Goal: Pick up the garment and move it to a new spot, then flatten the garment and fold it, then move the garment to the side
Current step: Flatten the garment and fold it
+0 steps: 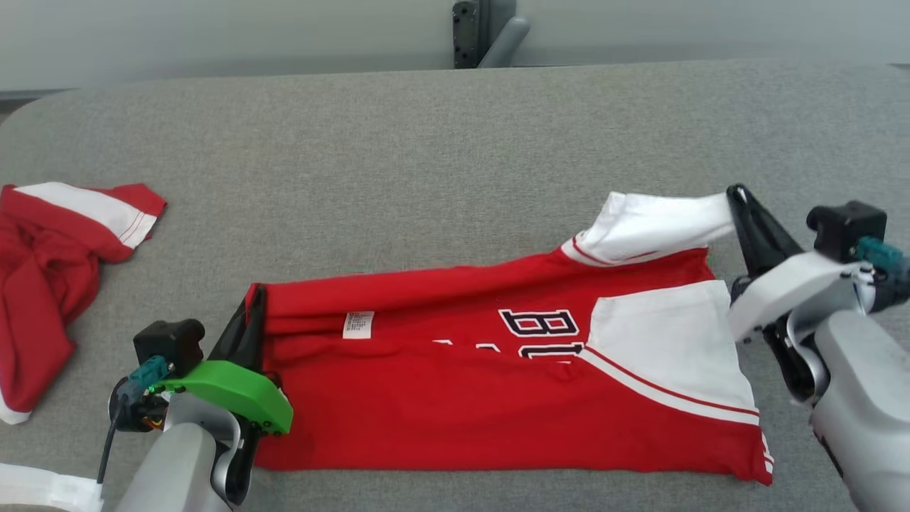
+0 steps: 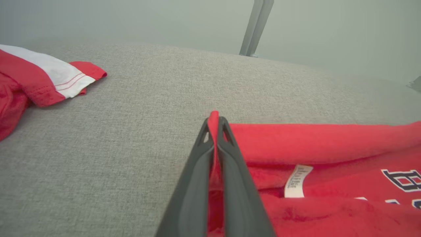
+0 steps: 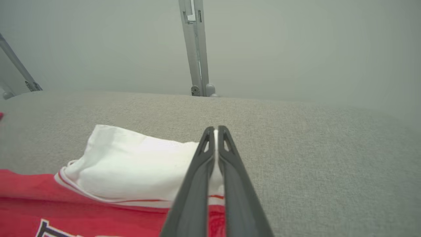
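The red-and-white baseball-style jersey (image 1: 462, 384) lies spread along the near edge of the grey fabric-covered worktop (image 1: 426, 142). Its far part is folded over, so the dark lettering (image 1: 540, 323) is only partly visible after "B". The small white care label (image 1: 357, 324) has print too fine to read. The left gripper (image 1: 256, 291) is clamped tight on the jersey's red left-end edge. The right gripper (image 1: 736, 192) is pinched closed on the white sleeve (image 1: 654, 224) at the right end. A second red-and-white garment (image 1: 43, 270), crumpled, runs off the worktop's left edge. The far half of the worktop is open.

Red on the jersey (image 1: 426, 405), with white sleeves (image 1: 661, 334), red piping (image 1: 668, 392), dark white-edged lettering (image 1: 540, 323). Same red and white on the crumpled garment (image 1: 43, 284); heathered grey on the surface (image 1: 426, 156), bright green on the wrist cover (image 1: 227, 391).
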